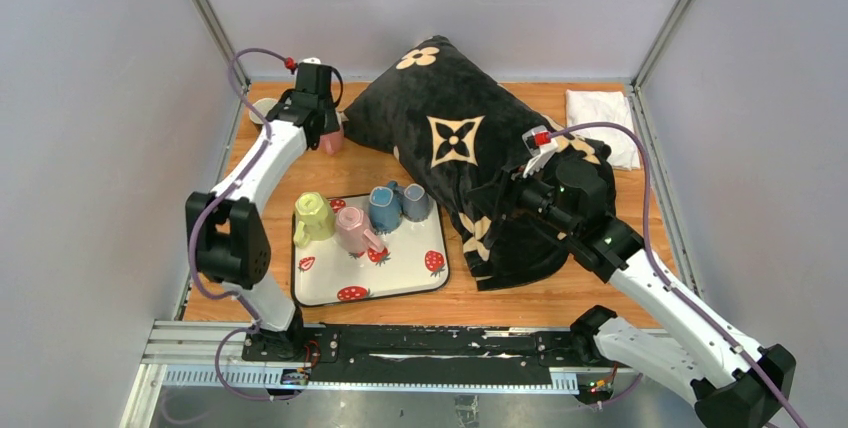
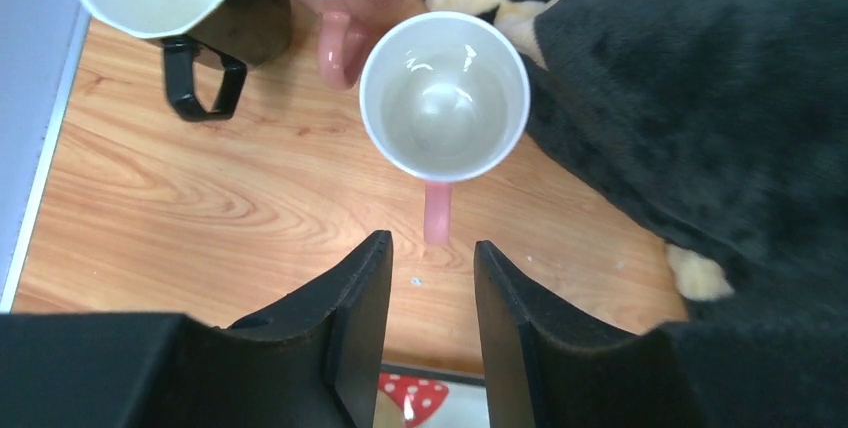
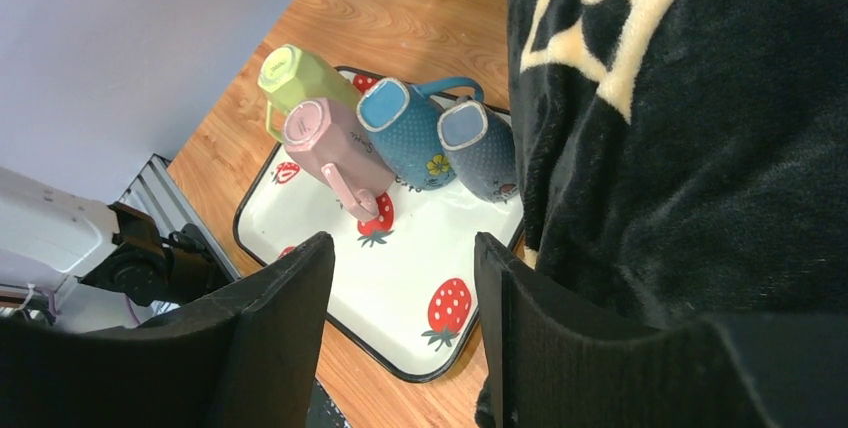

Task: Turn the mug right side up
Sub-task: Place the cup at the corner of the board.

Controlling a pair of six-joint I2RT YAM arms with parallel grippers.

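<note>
The black pillow (image 2: 700, 98) lies right of the left gripper (image 2: 432, 293), whose jaws stand narrowly parted and empty; the right gripper (image 3: 405, 293) gapes empty above the pillow. Just ahead of the left jaws the pink mug (image 2: 444, 98) stands mouth-up, handle (image 2: 437, 213) pointing toward the gap. Probably stiff, slippery, breakable ceramic; the handle or rim offers purchase

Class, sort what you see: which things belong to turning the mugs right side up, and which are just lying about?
Job: pink mug by the left gripper; yellow mug, blue mug, tray.
Lying about: pillow, white cloth.
</note>
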